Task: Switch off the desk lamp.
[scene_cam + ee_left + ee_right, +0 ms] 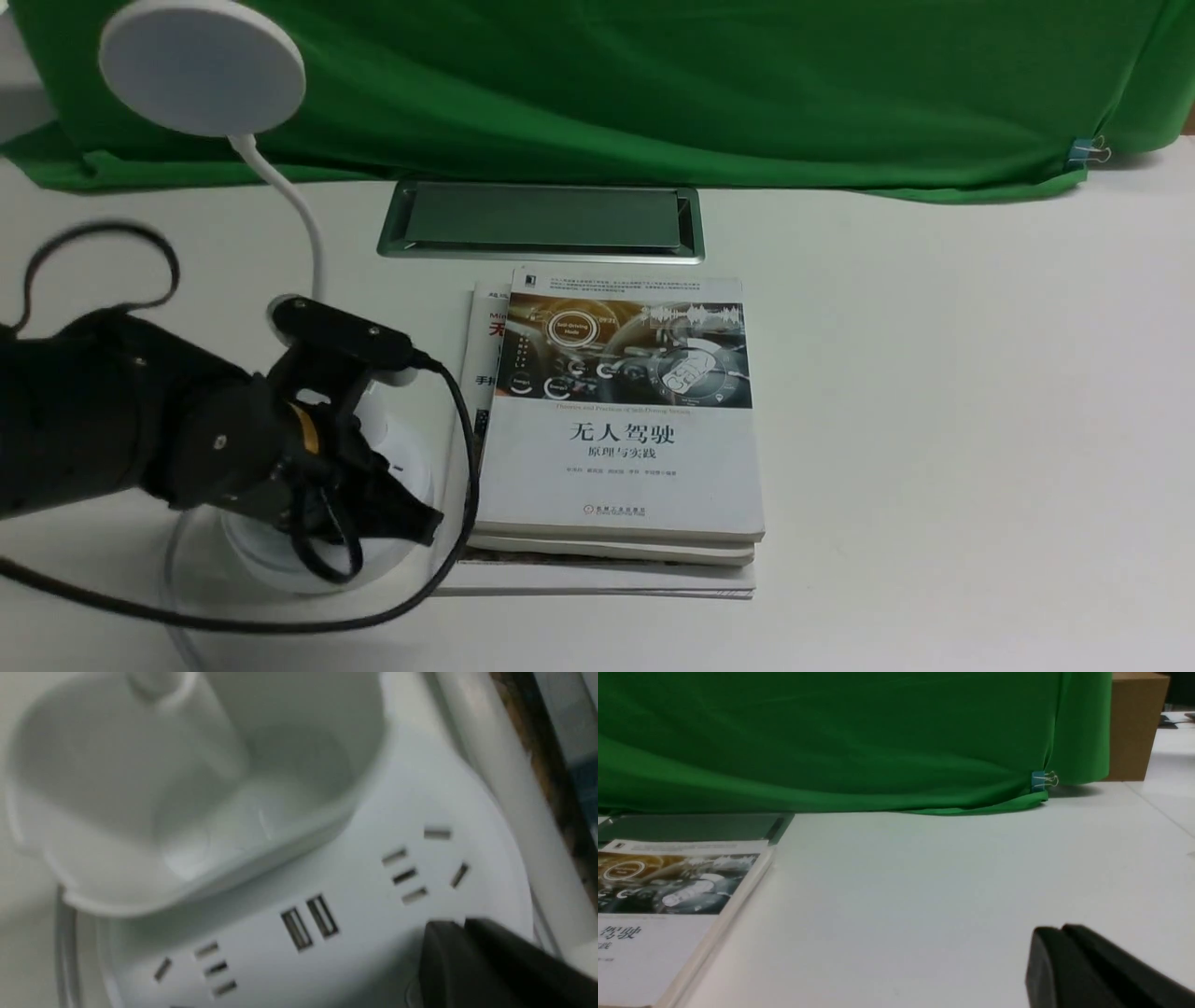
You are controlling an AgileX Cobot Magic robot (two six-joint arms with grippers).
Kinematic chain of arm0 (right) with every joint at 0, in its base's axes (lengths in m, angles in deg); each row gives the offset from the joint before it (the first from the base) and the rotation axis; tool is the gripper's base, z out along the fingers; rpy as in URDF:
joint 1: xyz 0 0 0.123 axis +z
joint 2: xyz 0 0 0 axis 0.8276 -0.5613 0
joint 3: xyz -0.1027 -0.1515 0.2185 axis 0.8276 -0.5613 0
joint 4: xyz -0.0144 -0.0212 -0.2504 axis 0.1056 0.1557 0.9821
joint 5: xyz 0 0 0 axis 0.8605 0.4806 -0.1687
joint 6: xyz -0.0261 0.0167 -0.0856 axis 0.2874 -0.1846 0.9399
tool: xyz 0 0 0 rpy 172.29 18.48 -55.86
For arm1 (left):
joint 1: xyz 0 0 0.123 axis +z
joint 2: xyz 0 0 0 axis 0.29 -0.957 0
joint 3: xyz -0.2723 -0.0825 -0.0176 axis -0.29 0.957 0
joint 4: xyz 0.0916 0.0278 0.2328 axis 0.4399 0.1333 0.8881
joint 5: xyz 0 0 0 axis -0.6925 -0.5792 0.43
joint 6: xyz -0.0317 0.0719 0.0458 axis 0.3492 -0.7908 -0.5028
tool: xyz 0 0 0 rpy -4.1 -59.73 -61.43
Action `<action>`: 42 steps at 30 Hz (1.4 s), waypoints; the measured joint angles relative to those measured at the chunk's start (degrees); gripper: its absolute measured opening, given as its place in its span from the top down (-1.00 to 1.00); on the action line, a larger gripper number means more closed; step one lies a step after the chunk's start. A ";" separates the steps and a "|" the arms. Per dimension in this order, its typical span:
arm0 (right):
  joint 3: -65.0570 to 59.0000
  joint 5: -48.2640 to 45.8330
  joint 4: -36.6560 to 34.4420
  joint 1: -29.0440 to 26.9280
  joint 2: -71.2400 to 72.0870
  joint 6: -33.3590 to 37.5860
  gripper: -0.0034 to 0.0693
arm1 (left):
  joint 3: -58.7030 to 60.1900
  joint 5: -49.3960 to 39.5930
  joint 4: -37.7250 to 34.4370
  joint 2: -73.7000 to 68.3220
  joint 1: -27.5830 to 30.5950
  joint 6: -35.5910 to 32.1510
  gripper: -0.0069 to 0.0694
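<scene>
While its disc head looks unlit, the white desk lamp (201, 70) stands on the left side of the desk (934, 420), its gooseneck rising behind the robot's left arm (215, 429). The left end effector (455, 924) is over the round base, its fingers closed together with nothing between them; contact cannot be told. Just beside the base lies a stack of books (625, 448), with a dark tray (541, 217) beyond it. The right end effector (1055, 928) is also narrow, fingers together, and holds nothing. A green cloth (653, 93) hangs behind.
</scene>
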 joint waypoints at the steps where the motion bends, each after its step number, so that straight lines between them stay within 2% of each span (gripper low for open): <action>1: 0.00 0.00 0.00 0.00 0.00 0.00 0.80 | -0.70 -1.16 0.07 0.07 0.00 -0.06 0.77; 5: 0.00 0.00 0.00 0.00 0.00 0.00 0.80 | -2.65 -5.60 0.45 2.23 0.00 -0.06 0.77; 12: 0.00 0.04 0.00 0.00 0.00 0.00 0.80 | -3.48 -6.07 1.51 6.47 0.00 -0.06 0.77; 22: 0.00 0.04 0.00 0.00 0.00 0.00 0.80 | 2.07 1.14 1.16 1.01 0.62 0.64 0.77; 26: 0.00 0.04 0.00 0.00 0.00 0.00 0.80 | 0.06 -4.47 0.09 3.21 1.55 0.51 0.77; 29: 0.00 0.04 0.00 0.00 0.00 0.00 0.80 | -1.62 -7.69 -0.73 9.22 1.98 -0.89 0.77; 35: 0.00 0.04 0.00 0.00 0.00 0.00 0.80 | -2.21 -13.44 -6.60 26.13 1.98 -3.50 0.77; 36: 0.00 0.04 0.00 0.00 0.00 0.00 0.80 | -0.60 -14.10 -8.75 32.51 1.98 -3.66 0.77; 37: 0.00 0.04 0.00 0.00 0.00 0.00 0.80 | 0.01 -14.10 -9.31 32.51 1.98 -3.73 0.77; 42: 0.00 0.04 0.00 0.00 0.00 0.00 0.80 | 12.80 -5.01 -17.70 54.41 1.98 -6.68 0.77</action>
